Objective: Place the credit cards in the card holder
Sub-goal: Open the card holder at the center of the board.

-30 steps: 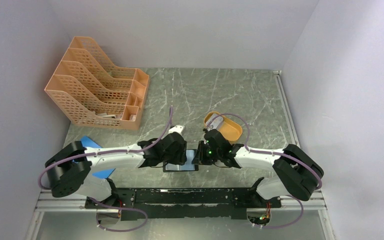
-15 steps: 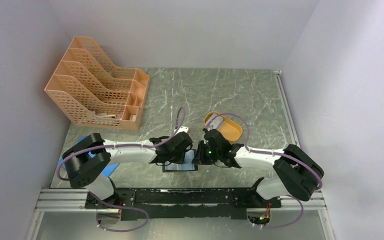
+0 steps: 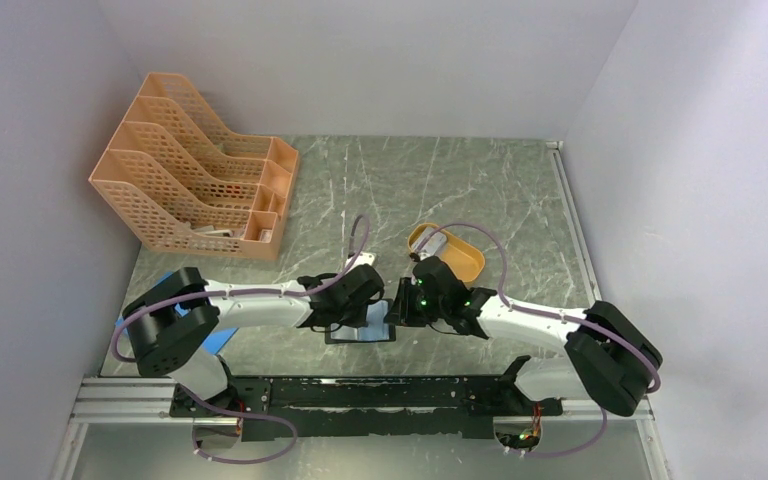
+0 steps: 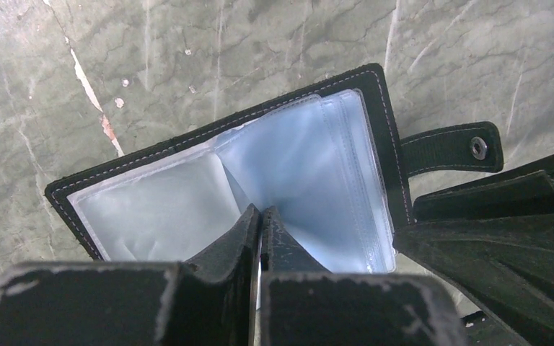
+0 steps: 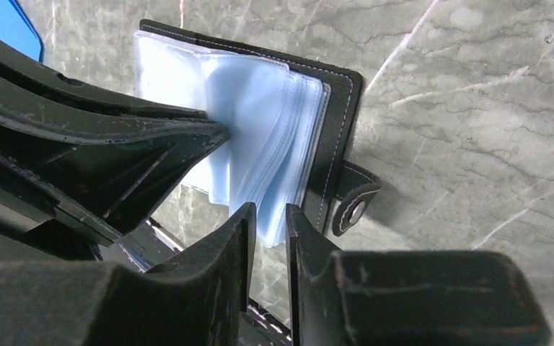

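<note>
The card holder (image 3: 362,336) lies open on the table between my two grippers, black cover down and clear pockets up. In the left wrist view (image 4: 375,94) its snap tab (image 4: 453,148) points right. My left gripper (image 4: 261,212) is shut at the fold of the pockets, with a thin pale sliver of pocket leaf between its fingers; it also shows from above (image 3: 358,310). My right gripper (image 5: 268,213) is part open at the lower edge of the stack of clear pockets (image 5: 274,144), next to the snap tab (image 5: 353,203). The pale thing behind the left gripper is its own camera.
An orange oval tray (image 3: 460,262) with a pale item inside stands behind the right gripper (image 3: 402,306). Orange file racks (image 3: 195,180) stand at the back left. A blue sheet (image 3: 218,342) lies under the left arm, and its corner shows in the right wrist view (image 5: 0,21).
The left arm swung its elbow right. The right arm's elbow shifted slightly right. Both grippers stayed at the open card holder.
</note>
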